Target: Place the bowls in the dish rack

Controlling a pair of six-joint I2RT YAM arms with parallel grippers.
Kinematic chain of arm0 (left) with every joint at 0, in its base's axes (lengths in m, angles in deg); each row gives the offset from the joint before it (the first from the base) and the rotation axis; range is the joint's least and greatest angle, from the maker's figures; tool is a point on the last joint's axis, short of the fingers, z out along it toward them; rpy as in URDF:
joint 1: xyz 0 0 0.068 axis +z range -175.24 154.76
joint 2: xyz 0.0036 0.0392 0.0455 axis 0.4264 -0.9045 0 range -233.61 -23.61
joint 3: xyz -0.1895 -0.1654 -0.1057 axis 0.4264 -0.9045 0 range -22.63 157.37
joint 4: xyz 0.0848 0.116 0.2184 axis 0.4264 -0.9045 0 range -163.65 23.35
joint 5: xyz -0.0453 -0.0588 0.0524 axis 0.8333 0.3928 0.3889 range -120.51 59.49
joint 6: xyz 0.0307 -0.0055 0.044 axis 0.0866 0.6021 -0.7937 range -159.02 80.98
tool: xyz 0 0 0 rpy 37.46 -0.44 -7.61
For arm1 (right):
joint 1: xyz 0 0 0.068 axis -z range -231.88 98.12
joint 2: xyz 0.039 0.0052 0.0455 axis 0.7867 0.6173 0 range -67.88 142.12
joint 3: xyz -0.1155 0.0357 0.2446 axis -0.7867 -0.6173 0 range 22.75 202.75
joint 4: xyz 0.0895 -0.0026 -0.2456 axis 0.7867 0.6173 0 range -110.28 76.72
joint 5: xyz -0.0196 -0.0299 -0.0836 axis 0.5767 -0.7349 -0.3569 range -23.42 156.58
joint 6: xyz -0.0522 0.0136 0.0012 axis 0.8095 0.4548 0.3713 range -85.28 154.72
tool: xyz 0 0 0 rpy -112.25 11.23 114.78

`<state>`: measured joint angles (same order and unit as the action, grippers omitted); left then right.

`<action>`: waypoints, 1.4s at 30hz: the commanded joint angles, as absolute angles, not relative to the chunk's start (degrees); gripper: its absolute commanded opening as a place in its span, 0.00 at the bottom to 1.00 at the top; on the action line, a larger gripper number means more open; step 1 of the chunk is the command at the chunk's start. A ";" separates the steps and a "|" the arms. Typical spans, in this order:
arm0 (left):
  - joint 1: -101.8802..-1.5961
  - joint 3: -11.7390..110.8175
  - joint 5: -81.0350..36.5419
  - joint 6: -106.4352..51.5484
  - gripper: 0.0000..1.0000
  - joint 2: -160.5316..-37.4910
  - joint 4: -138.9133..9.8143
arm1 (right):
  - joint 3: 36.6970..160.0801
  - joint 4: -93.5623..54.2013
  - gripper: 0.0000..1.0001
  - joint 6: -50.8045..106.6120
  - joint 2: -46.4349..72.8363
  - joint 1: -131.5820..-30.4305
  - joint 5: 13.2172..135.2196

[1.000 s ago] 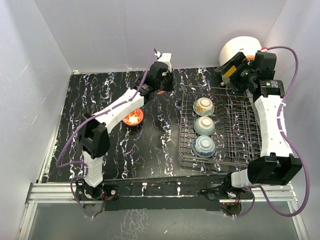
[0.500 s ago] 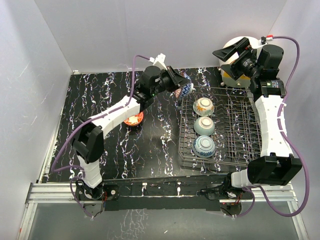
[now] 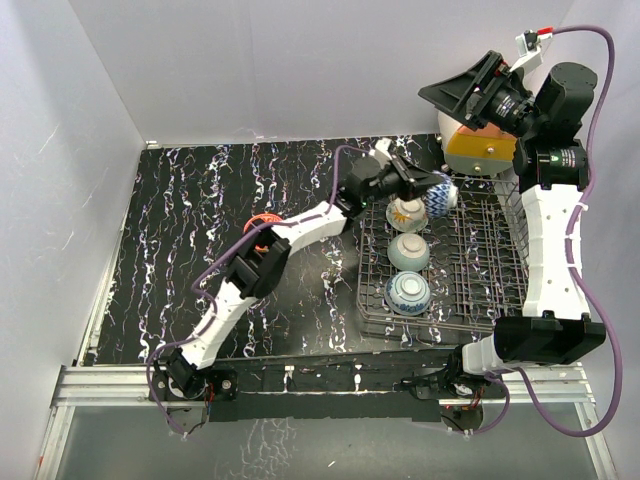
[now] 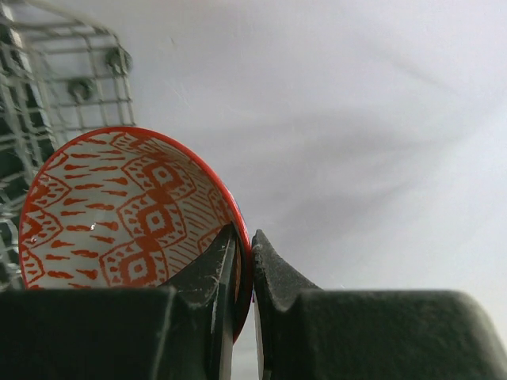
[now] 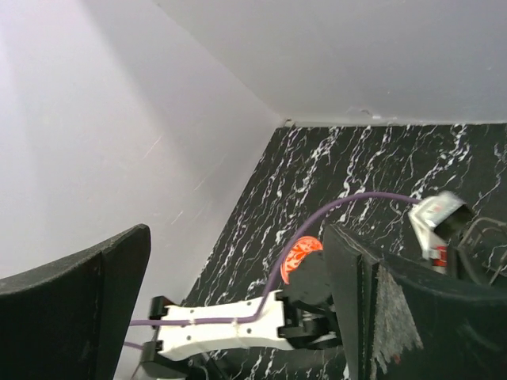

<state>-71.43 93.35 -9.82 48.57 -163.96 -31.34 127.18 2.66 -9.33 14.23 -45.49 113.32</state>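
Left gripper (image 4: 242,237) clamped on red-patterned bowl's (image 4: 119,214) rim, above dish rack (image 3: 480,262); right gripper (image 3: 470,90) wide open, empty. Risk: thin rim grip slipping, bowl striking cream bowl (image 3: 405,212) just below.

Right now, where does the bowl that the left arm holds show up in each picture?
Top external: the held bowl is right of centre, over the far end of the dish rack.
Left wrist: lower left, red-patterned inside showing, rim pinched in the jaws.
Right wrist: not in it.
Landmark shared by the first two: the rack's grey wires, top left in the wrist view.
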 commanded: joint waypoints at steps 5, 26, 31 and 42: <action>-74.72 112.94 -6.89 61.96 0.00 -173.95 -24.07 | 125.98 4.67 0.98 -4.58 11.92 -43.19 119.19; -77.25 116.61 1.17 71.15 0.00 -183.66 -27.78 | 127.82 22.59 0.98 3.93 8.94 -40.24 109.16; -77.88 116.68 2.79 72.16 0.00 -185.07 -28.26 | 129.25 26.70 0.98 6.48 8.29 -39.92 104.09; -78.15 111.24 3.94 72.99 0.00 -184.90 -29.20 | 129.13 30.56 0.98 7.97 8.47 -39.82 101.25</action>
